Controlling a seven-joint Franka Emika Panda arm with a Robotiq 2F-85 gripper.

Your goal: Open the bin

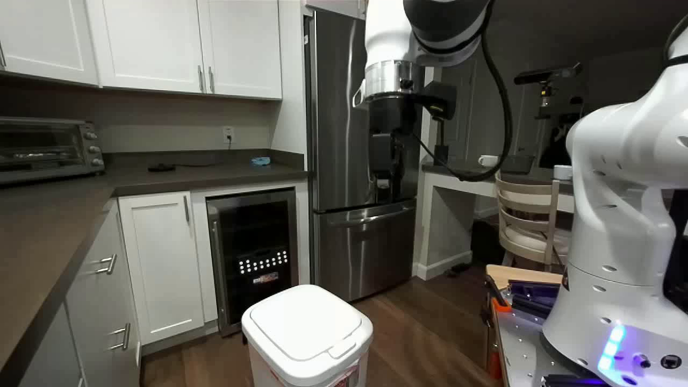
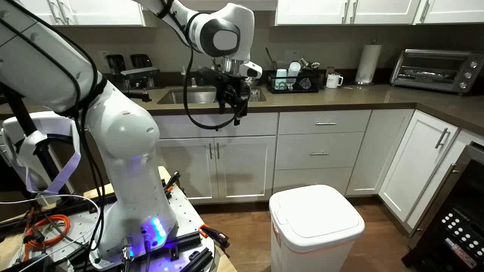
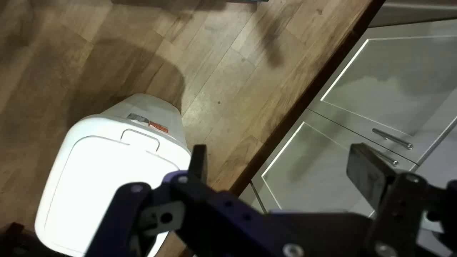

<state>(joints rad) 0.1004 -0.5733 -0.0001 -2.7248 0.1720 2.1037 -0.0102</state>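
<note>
The white bin (image 1: 306, 322) stands on the wooden floor, its flat lid lying shut on the body. It also shows in an exterior view (image 2: 315, 217) and at the lower left of the wrist view (image 3: 107, 182). A small tab (image 1: 342, 348) sits at one edge of the lid; it faces up in the wrist view (image 3: 140, 140). My gripper (image 3: 284, 167) points down with its two fingers wide apart and nothing between them. In both exterior views the gripper (image 1: 386, 185) (image 2: 235, 115) hangs well above the lid's height and off to one side, apart from the bin.
White lower cabinets (image 2: 245, 166) and a countertop (image 2: 321, 99) with a sink run behind the arm. A steel fridge (image 1: 360, 252) and a glass-door cooler (image 1: 255, 252) stand beyond the bin. The robot's table (image 1: 518, 344) and a chair (image 1: 529, 215) are near the base.
</note>
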